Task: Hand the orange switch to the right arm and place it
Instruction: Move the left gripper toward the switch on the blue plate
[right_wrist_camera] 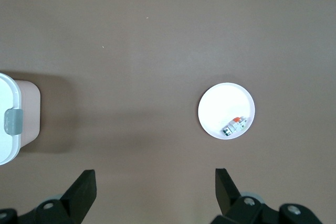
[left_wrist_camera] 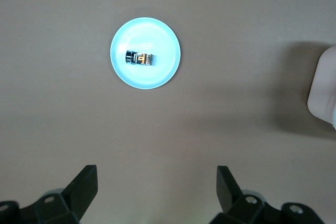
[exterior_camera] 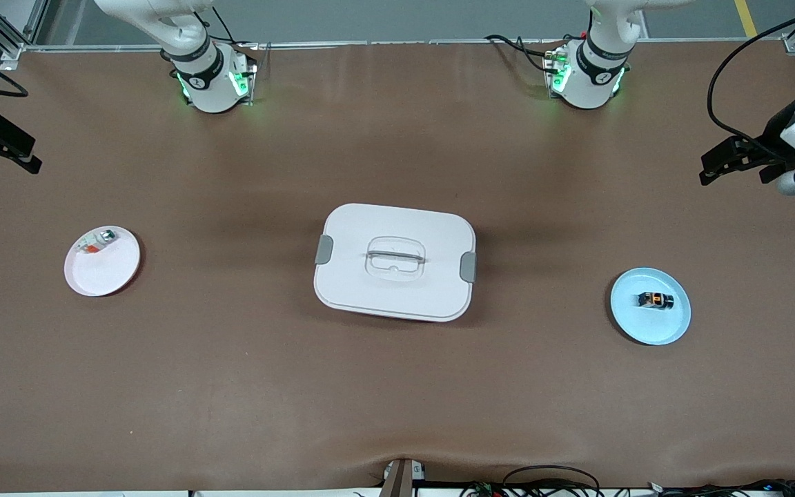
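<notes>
Orange-faced, the tiny black boxy orange switch [exterior_camera: 655,300] lies on a round light-blue plate [exterior_camera: 673,328] at the left arm's end of the brown desk [exterior_camera: 397,386], long axis along the desk's length. Left pincer [left_wrist_camera: 157,184] hovers near that plate, jaws fully spread, empty. Right pincer [right_wrist_camera: 155,184] waits likewise, well apart.

The white lidded box [left_wrist_camera: 324,85] is cut by the edge in both wrist views. The markings on the orange switch [exterior_camera: 655,300] are too small to read. Both arms leave the front view at its top edge.
</notes>
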`<state>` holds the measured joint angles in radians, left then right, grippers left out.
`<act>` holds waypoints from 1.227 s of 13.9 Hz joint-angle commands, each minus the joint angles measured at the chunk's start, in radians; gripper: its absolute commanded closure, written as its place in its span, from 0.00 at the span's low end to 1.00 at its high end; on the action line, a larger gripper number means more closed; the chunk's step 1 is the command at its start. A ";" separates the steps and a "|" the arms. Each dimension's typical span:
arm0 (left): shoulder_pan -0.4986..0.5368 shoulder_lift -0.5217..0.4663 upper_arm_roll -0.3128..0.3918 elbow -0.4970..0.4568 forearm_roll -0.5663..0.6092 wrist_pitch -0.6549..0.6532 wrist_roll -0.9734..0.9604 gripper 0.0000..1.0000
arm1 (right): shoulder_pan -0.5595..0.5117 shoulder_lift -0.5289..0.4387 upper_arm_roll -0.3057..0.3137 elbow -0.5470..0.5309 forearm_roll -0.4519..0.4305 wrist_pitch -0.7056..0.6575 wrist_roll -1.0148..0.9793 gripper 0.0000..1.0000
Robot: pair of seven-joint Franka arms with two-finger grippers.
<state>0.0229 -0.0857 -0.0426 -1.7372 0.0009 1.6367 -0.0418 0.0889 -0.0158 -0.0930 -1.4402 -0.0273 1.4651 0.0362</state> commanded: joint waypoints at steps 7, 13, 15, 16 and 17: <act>0.034 0.133 0.004 0.016 -0.015 0.046 0.025 0.00 | 0.000 -0.003 0.001 0.000 -0.006 0.007 -0.007 0.00; 0.066 0.187 0.004 -0.128 0.001 0.273 0.126 0.00 | 0.002 -0.003 0.001 -0.003 -0.006 0.006 -0.007 0.00; 0.087 0.210 0.004 -0.165 0.001 0.359 0.173 0.00 | 0.002 -0.003 0.001 -0.003 -0.006 0.003 -0.007 0.00; 0.103 0.233 0.004 -0.166 0.001 0.385 0.196 0.00 | 0.002 -0.003 0.001 -0.003 -0.006 0.001 -0.007 0.00; 0.103 0.257 0.004 -0.165 0.001 0.400 0.204 0.00 | 0.002 -0.003 0.001 -0.003 -0.006 0.003 -0.007 0.00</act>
<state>0.1096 0.1454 -0.0356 -1.8924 -0.0076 1.9946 0.1272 0.0890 -0.0156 -0.0929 -1.4422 -0.0273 1.4697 0.0355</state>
